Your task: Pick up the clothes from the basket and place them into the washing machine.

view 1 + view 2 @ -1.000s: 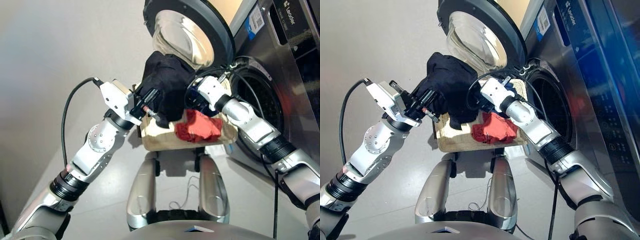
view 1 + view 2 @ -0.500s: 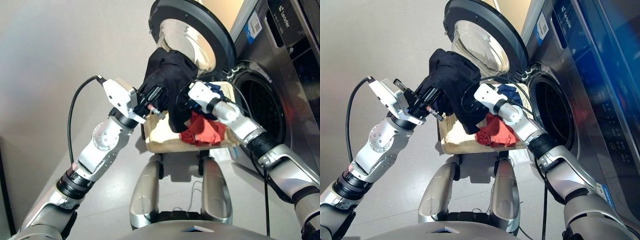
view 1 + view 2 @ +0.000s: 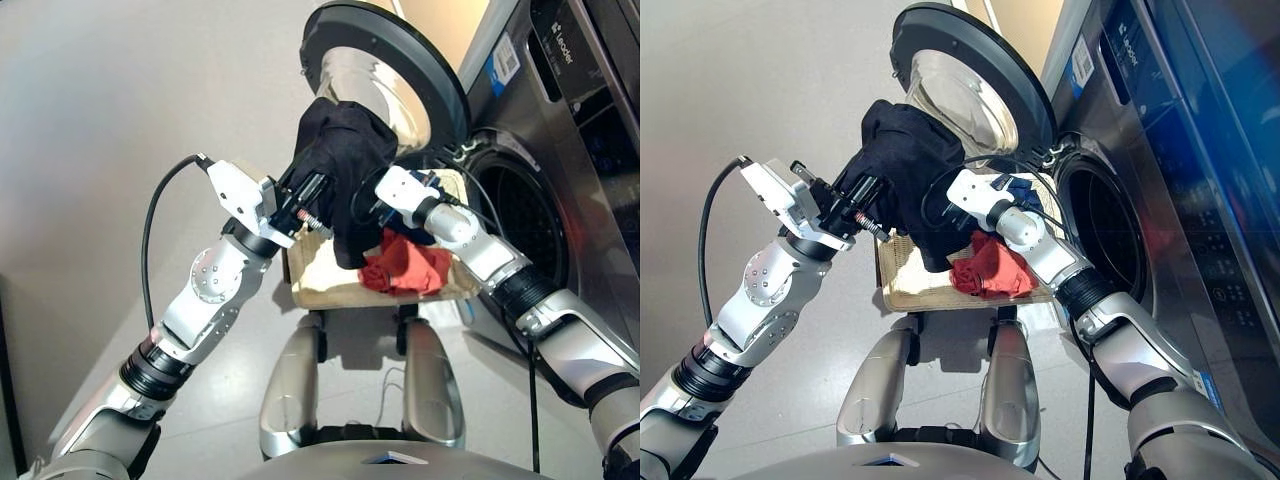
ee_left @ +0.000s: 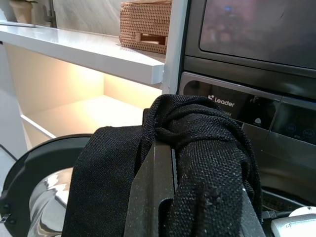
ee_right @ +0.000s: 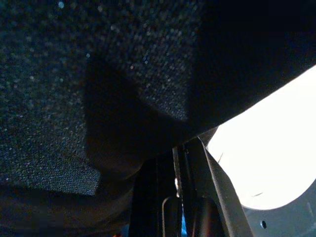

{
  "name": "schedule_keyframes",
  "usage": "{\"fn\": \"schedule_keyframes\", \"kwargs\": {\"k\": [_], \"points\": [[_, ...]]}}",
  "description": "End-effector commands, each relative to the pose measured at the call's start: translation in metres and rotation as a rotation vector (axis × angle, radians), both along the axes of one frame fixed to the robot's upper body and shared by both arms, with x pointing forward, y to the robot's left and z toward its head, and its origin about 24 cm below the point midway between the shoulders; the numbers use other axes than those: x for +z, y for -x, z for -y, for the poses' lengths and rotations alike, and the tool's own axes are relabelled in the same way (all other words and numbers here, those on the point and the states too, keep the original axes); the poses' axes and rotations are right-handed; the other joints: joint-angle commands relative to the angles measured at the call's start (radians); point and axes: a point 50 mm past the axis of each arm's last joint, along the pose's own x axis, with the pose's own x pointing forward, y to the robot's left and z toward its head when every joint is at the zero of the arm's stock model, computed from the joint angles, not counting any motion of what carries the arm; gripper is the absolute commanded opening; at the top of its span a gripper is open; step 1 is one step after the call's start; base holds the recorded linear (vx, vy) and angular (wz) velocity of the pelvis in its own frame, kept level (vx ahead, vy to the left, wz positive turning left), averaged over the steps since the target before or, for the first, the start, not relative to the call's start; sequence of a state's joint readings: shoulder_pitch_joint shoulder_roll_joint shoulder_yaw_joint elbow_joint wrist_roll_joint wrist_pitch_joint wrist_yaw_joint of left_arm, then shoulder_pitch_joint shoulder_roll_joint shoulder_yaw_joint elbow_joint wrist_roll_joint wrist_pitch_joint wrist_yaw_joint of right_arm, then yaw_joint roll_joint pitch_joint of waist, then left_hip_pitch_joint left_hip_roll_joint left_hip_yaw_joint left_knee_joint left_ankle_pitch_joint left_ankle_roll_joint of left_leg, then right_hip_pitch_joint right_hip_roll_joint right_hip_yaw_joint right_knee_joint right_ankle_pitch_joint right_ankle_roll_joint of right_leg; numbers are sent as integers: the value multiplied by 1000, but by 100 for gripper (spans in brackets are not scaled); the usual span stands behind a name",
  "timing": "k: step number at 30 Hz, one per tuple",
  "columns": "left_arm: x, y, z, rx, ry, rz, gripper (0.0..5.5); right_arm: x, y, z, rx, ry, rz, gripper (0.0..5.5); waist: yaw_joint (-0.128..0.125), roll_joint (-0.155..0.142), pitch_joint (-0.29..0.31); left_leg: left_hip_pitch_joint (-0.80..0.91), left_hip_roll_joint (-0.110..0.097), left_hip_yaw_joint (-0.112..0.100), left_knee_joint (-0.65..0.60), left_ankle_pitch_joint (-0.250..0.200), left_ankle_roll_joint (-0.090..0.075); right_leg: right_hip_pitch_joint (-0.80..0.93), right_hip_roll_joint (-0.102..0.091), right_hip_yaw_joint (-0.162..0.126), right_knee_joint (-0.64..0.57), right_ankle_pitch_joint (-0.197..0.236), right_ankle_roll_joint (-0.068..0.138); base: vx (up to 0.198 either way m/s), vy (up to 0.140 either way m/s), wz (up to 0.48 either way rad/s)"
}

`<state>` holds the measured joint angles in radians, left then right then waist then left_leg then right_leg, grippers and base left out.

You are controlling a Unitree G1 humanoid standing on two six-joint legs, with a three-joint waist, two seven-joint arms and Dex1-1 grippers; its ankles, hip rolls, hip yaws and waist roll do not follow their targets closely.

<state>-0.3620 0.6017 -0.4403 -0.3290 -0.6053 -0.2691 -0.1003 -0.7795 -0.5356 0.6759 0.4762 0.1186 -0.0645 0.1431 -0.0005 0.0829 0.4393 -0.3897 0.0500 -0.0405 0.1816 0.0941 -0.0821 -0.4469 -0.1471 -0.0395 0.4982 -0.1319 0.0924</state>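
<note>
A black garment hangs in the air in front of the open round door of the washing machine. My left gripper is shut on it, and the cloth drapes over its fingers. My right gripper is tucked into the hanging cloth. Its fingers are together, with the cloth's fold at their tips. Below, the cream basket holds a coral red garment and a navy blue one. The porthole is open to the right.
The open door stands right behind the raised garment. A black cable loops from my left wrist. A white shelf beside the machine carries a small brown wicker basket. Grey floor lies to the left.
Both arms have kept the black garment up in front of the door glass. My right gripper has drawn back from the porthole and further under the cloth. The camera has shifted too.
</note>
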Motion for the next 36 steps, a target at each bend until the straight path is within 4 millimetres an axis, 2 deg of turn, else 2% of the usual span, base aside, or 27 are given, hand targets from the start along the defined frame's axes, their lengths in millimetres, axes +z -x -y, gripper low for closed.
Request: {"fn": "schedule_keyframes", "kwargs": {"k": [1,2,3,4,19,30,36], "points": [[13,14,1,-36,67,87,0,14,8,-27,91,-94,71,0,-1,-53,-56,-10,-11,38,108,-95,9,25,13,6,-175,129,20,0,0,0],[13,14,1,-35,68,87,0,14,9,-27,93,-99,71,0,-2,-53,-56,-11,-12,38,109,-95,9,24,13,6,-173,129,20,0,0,0],[13,14,1,-34,67,88,0,14,9,-27,94,-104,68,226,-2,-53,-56,-12,-11,38,109,-95,9,24,13,7,-174,129,20,0,0,0],[13,14,1,-38,67,90,0,15,10,-29,103,-115,61,550,-3,-53,-55,-13,-12,38,111,-95,9,23,13,7,-173,128,19,0,0,0],[11,16,1,-61,37,95,0,31,22,-42,265,-192,-5,550,1,-56,-65,-17,-10,37,114,-93,7,23,13,11,-171,128,16,0,0,0],[10,13,-1,-51,31,85,0,25,26,-70,340,-188,-53,550,5,-57,-68,-15,-8,33,100,-84,4,19,14,7,-173,129,14,0,0,0],[9,13,-2,-43,41,73,0,20,25,-70,316,-202,-55,550,8,-58,-73,-17,-8,30,94,-81,3,19,14,4,-176,128,14,0,0,0]]}}
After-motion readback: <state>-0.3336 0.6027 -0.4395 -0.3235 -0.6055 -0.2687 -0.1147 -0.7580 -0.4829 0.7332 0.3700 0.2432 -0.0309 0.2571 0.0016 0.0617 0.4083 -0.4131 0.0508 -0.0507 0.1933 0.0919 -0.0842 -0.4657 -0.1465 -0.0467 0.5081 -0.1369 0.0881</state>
